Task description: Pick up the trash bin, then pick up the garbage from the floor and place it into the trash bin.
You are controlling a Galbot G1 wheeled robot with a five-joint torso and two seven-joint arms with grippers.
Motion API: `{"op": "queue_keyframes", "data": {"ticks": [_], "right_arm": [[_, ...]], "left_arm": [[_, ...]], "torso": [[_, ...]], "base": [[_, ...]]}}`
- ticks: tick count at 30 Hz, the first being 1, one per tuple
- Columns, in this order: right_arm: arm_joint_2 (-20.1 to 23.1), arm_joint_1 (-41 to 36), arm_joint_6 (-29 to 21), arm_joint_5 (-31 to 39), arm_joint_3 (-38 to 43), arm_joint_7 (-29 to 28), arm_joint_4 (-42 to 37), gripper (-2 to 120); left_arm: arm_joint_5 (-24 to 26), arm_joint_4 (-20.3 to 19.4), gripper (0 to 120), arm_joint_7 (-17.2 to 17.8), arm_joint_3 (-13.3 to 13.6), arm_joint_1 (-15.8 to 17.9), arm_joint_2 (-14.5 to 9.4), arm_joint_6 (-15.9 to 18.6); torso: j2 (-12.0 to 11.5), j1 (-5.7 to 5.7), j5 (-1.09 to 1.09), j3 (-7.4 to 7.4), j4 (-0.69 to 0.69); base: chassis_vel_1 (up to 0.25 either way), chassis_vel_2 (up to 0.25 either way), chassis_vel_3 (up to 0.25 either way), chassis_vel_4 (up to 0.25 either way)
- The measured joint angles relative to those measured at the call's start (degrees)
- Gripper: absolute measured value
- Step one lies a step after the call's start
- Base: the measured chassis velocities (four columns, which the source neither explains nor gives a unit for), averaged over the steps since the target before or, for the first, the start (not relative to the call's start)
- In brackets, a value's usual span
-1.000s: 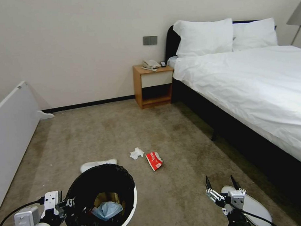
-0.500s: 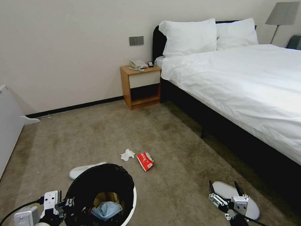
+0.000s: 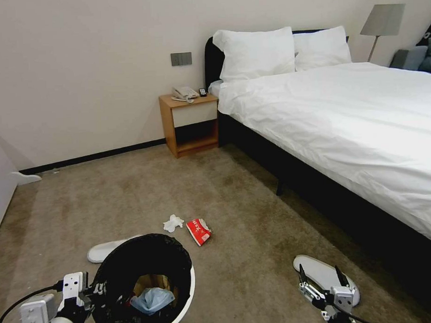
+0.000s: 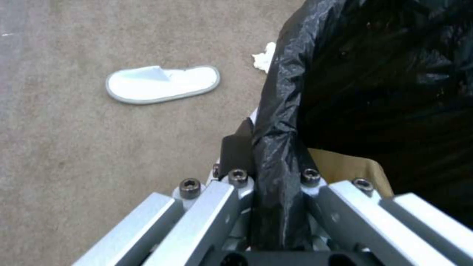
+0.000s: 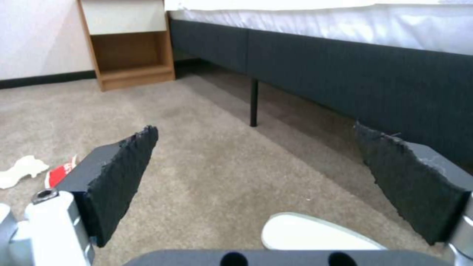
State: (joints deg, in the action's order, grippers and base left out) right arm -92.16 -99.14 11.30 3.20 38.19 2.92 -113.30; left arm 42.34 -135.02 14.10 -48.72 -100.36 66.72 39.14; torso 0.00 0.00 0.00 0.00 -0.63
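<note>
Swinging rightward since a second ago, the view now centres the slipper [image 3: 325,276] under the spread right gripper [image 3: 322,276], while the left gripper [image 3: 95,294] clamps the bin [image 3: 182,299] rim.

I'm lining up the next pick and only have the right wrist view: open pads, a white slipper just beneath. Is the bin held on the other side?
Observer: Yes. The left gripper is shut on the bag-covered rim of the trash bin, at the robot's front left.
Operator: Anything in it already?
Observer: A light-blue cloth and something brown lie at the bottom.
Operator: Is there a second slipper?
Observer: Yes, a second slipper lies on the carpet just beyond the bin, well to the left of the right gripper.
</note>
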Motion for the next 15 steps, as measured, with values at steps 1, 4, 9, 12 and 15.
{"op": "queue_keyframes", "data": {"ticks": [1, 4, 9, 12, 15], "right_arm": [[0.0, -0.06, 0.05, -0.16, 0.14, 0.0, 0.13, 100], [0.0, -0.11, 0.2, -0.43, 0.39, 0.02, 0.28, 100], [0.0, -0.17, 0.37, -0.5, 0.72, 0.0, 0.43, 100], [0.01, -0.51, 0.34, -0.5, 0.84, -0.91, 0.46, 100], [0.01, -0.78, 0.23, -0.54, 0.83, -1.28, 0.46, 100]], "left_arm": [[0.0, 0.02, 3, 0.0, 0.0, 0.0, 0.0, 0.0], [0.0, 0.03, 3, 0.0, -0.01, -0.01, 0.01, 0.01], [0.07, 0.03, 3, 0.0, -0.05, 0.0, 0.03, 0.01], [0.62, 0.03, 3, 0.3, -0.44, 0.09, 0.01, 0.04], [0.84, 0.03, 3, 0.44, -0.58, 0.08, -0.02, 0.05]], "torso": [[0.0, 0.0, 0.0, 0.0, 0.0], [0.0, 0.0, 0.0, 0.0, 0.0], [0.0, 0.0, 0.0, 0.0, 0.0], [0.0, 0.0, 0.0, 0.0, 0.0], [0.0, 0.0, 0.0, 0.0, 0.0]], "base": [[0.0, 0.0, 0.0, 0.0], [0.0, 0.0, 0.0, 0.0], [0.0, 0.0, 0.0, 0.0], [0.0, 0.0, 0.0, 0.0], [0.0, 0.0, 0.0, 0.0]]}}
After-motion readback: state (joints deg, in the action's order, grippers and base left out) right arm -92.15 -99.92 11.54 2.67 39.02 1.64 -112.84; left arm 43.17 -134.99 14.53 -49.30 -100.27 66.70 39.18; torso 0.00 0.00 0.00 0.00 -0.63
